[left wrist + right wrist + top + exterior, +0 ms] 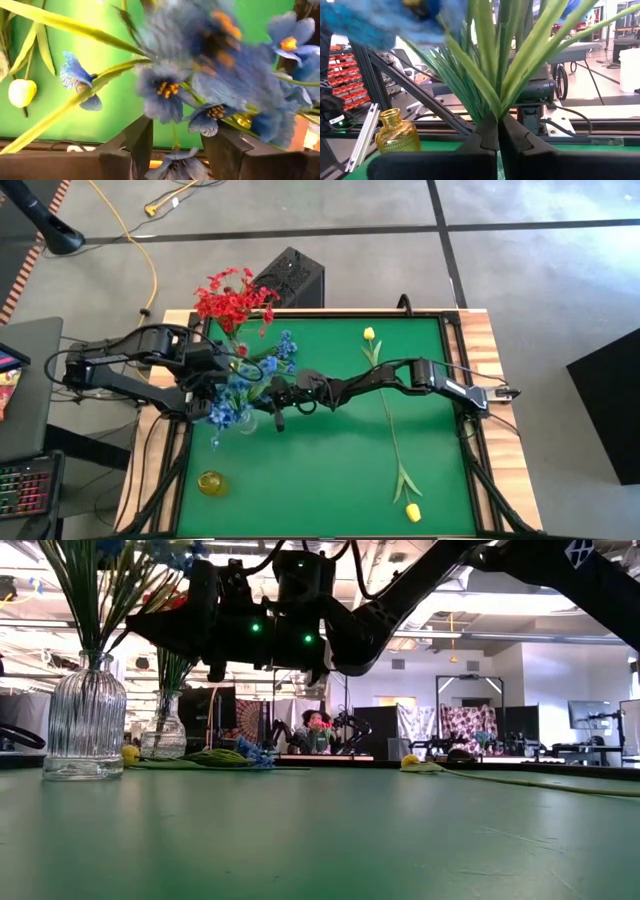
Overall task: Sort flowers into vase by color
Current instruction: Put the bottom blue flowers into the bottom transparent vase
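Observation:
Blue flowers (252,378) with long green leaves (520,55) stand over a clear vase (245,421) left of the table's middle. My right gripper (497,137) reaches in from the table's right and is shut on their leaves. My left gripper (175,150) hangs open above the blue blossoms (165,92), pointing steeply down. One blossom lies between its fingers, and I cannot tell whether they touch it. Red flowers (232,302) stand in a vase at the far left. Two yellow tulips (368,333) (412,513) lie flat on the green table. My right gripper pinches a bunch of several green leaves and stems (492,107) low down, where they narrow together, between its two fingers. The fingers come in about level from the table's right, across the stems. The leaves fan upward out of the hold, and what lies below the fingers is hidden.
An empty yellow glass vase (210,482) stands near the table's front left corner. A black frame rail (470,430) edges the table's right side. In the low view a clear ribbed vase (88,715) with green stems stands close at the left.

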Tool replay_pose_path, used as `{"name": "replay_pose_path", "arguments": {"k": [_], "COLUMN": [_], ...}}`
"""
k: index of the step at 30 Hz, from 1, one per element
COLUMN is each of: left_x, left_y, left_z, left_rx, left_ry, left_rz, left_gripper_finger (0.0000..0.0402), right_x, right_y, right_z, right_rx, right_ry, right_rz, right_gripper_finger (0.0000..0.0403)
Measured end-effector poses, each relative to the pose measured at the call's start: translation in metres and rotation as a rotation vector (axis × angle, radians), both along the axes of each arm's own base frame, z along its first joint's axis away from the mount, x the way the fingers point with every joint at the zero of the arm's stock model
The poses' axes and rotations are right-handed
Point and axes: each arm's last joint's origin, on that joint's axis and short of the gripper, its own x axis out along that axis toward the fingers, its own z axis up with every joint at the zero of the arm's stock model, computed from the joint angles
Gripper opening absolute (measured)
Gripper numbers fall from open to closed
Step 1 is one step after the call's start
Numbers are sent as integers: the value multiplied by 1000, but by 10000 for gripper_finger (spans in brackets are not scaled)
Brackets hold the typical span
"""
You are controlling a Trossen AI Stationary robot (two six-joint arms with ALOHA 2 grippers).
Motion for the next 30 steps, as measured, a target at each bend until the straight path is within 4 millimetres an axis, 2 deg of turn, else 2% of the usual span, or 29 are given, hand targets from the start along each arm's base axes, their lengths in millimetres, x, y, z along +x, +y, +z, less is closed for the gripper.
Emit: {"name": "replay_pose_path", "arguments": {"k": [4,12,20,23,26,30], "left_x": [-2,-11,-41,-56,-66,-73], "left_y": [0,0,3,7,14,18], "left_z": [12,51,79,82,83,76], "left_rx": [4,34,213,378,537,568], "left_ry": [-51,-222,-380,-402,-450,-478], "left_rz": [-7,-44,-49,40,219,348], "left_gripper_finger": [154,158,158,158,158,158], "right_x": [0,0,0,0,0,0], "right_y": [0,0,0,0,0,0], "right_z": [0,-1,-1,-1,-1,-1], "right_rx": [2,2,2,2,2,-2], "right_ry": [7,9,9,9,10,10], "right_rz": [0,0,0,0,0,20], "right_gripper_finger": [33,26,29,36,47,57]}}
